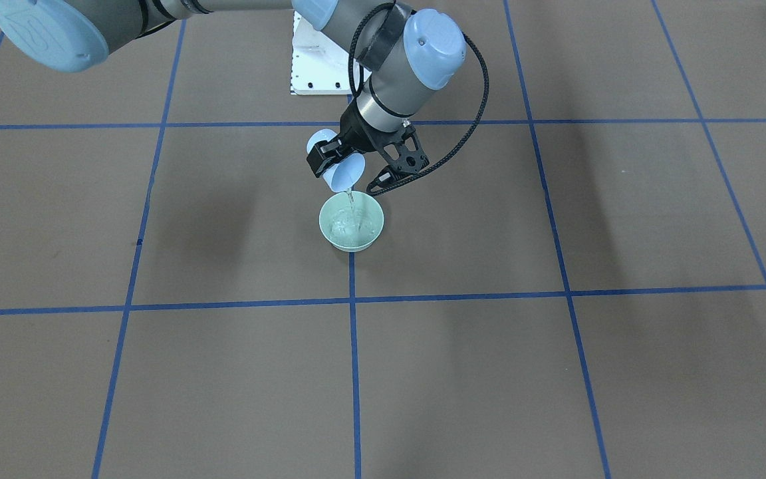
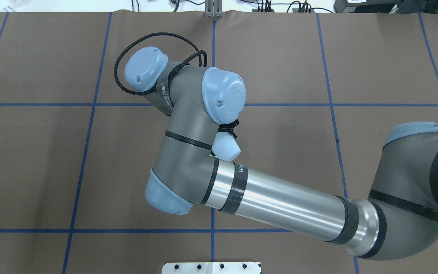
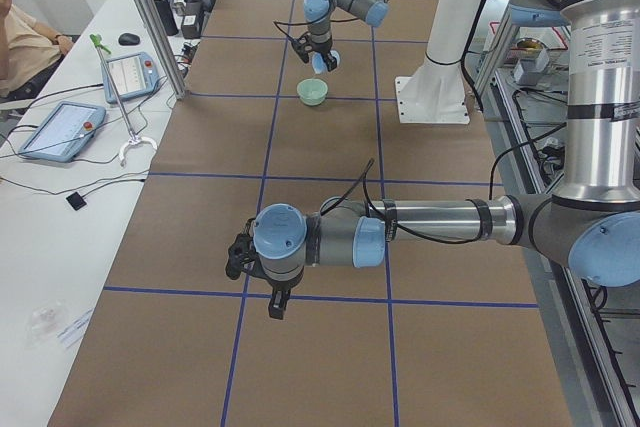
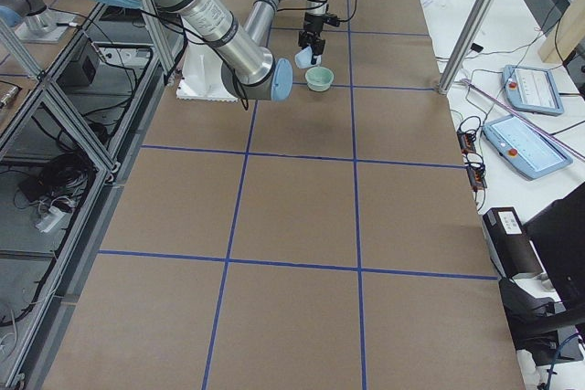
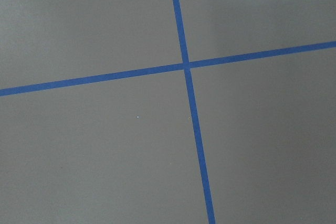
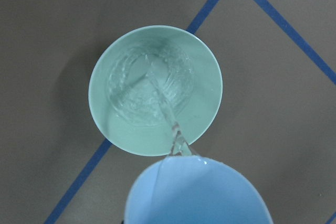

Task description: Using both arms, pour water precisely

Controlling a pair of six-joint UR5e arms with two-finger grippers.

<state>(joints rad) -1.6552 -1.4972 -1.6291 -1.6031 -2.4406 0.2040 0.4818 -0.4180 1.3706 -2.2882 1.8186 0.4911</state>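
Water [image 6: 165,109]: thin clear stream off the lip of the tilted pale blue cup [image 1: 342,174], landing in a shallow rippling pool in the pale green bowl [image 1: 351,223]. Right arm [image 2: 280,201]: elbow bent, holding the cup just above the bowl. Left arm [image 3: 440,222]: stretched high over the tabletop [image 1: 556,372], well apart from the bowl.

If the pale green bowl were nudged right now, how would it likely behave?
The round pale green bowl looks rigid and low, so it would probably slide rather than tip. The clear water pooled inside would likely slosh and add some weight. Its smooth wall may be slippery.
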